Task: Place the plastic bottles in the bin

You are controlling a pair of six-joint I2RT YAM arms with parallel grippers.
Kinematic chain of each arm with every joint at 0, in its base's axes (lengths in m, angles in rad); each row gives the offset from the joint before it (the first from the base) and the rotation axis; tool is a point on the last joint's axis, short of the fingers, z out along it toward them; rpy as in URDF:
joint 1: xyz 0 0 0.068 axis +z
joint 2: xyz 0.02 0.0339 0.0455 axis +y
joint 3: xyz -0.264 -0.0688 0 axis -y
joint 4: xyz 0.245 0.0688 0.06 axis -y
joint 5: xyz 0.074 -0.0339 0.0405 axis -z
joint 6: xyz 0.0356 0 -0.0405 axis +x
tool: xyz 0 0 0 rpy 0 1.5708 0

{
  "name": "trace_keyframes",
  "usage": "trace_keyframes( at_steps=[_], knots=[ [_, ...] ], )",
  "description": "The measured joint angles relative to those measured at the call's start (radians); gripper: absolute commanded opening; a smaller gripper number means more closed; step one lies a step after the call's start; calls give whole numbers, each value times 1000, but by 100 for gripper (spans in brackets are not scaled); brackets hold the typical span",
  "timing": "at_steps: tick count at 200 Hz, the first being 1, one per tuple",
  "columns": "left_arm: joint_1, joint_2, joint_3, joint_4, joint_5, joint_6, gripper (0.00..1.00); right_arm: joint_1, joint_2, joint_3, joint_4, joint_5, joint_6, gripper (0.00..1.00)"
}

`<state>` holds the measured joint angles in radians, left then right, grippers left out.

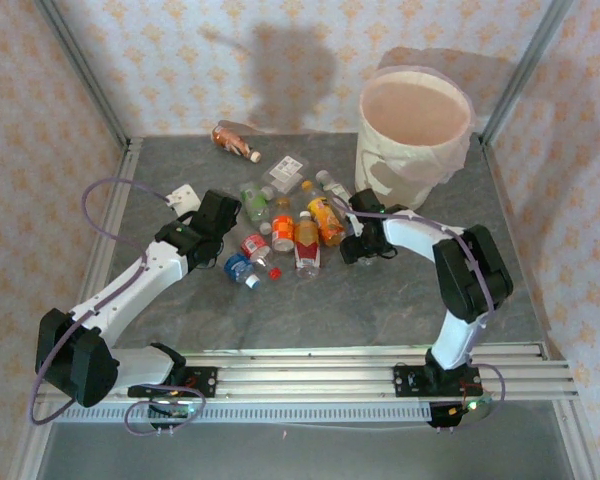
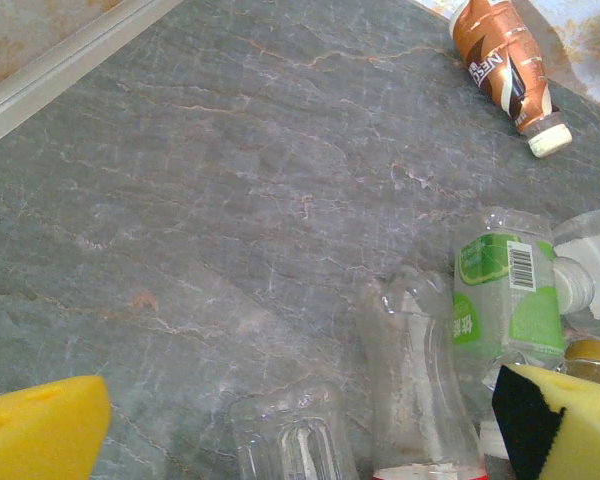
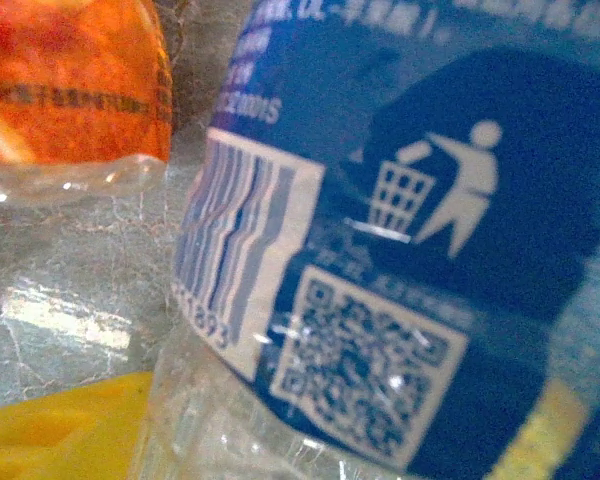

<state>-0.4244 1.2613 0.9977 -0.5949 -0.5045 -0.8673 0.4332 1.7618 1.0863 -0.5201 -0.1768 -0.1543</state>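
Several plastic bottles (image 1: 283, 232) lie clustered mid-table, left of the white bin (image 1: 415, 130) at the back right. My left gripper (image 2: 300, 445) is open, yellow pads (image 2: 40, 430) wide apart, with a clear bottle base (image 2: 295, 440) and a clear red-labelled bottle (image 2: 420, 390) lying between them. A green-labelled bottle (image 2: 505, 300) lies to the right. My right gripper (image 1: 352, 245) is low beside an orange bottle (image 3: 70, 80). A blue-labelled bottle (image 3: 380, 250) sits deep between its jaws, against one yellow pad (image 3: 70, 430); the other pad is hidden.
A brown bottle (image 1: 235, 143) lies apart near the back wall. A clear flat package (image 1: 285, 172) sits by the cluster. Metal frame posts stand at the back corners; rails run along the near edge.
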Motion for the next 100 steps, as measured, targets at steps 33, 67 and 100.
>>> trace_keyframes(
  at_steps=[33, 67, 100],
  knots=[
    [0, 1, 0, 0, 0, 0, 100, 0, -57, -8, -4, 14, -1, 55],
    [0, 6, 0, 0, 0, 0, 100, 0, -119, -9, -21, 25, -8, 48],
    [0, 9, 6, 0, 3, 0, 100, 0, -201, -21, -38, 24, -19, 45]
  ],
)
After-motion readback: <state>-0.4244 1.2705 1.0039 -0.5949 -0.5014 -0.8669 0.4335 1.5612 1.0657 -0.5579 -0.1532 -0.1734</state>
